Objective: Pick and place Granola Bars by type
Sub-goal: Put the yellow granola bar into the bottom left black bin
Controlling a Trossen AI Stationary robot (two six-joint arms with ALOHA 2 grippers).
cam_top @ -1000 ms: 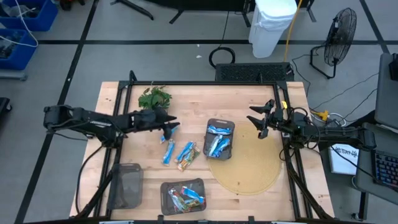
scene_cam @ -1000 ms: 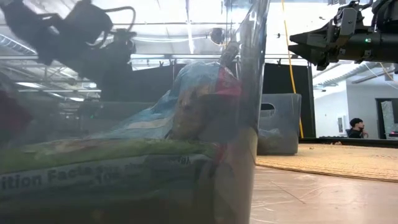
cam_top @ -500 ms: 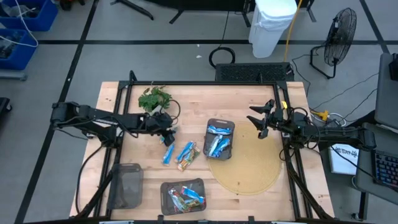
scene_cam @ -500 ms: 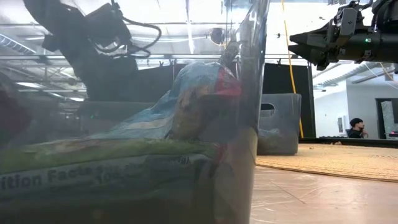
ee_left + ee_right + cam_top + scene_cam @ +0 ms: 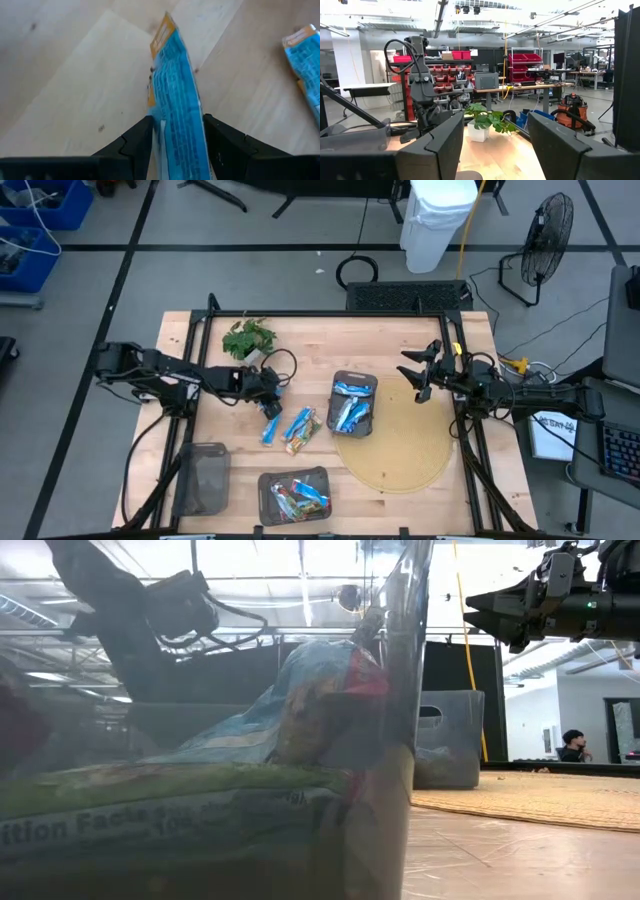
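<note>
Two arms in view, only the left one at work. Left gripper (image 5: 270,402) is low over the wooden table (image 5: 420,330), just below the green plant sprig (image 5: 248,337), its fingers (image 5: 134,142) part open on both sides of a blue granola bar (image 5: 175,100). In the left wrist view that bar stands on edge between the fingers, orange end pointing away from them, with bare wood behind it. Whether its far end touches the table I can't tell.

Loose bars near the gripper: one blue bar (image 5: 269,427) just below it, another blue bar (image 5: 297,424) beside that, and a brown bar (image 5: 304,434) touching that second one.

Middle tray (image 5: 352,377) sits on the edge of the round woven mat (image 5: 400,450) and holds several blue bars (image 5: 347,412). Front tray (image 5: 265,498) at the near table edge holds mixed bars (image 5: 300,496), blue and reddish. Third mesh tray (image 5: 203,478) sits at the front left; contents unclear.

Right gripper (image 5: 419,376) hangs above the mat's far right edge, well apart from all bars, fingers wide and holding nothing.

Low view is mostly blocked by a tray wall (image 5: 395,720) with wrappers pressed against it.
</note>
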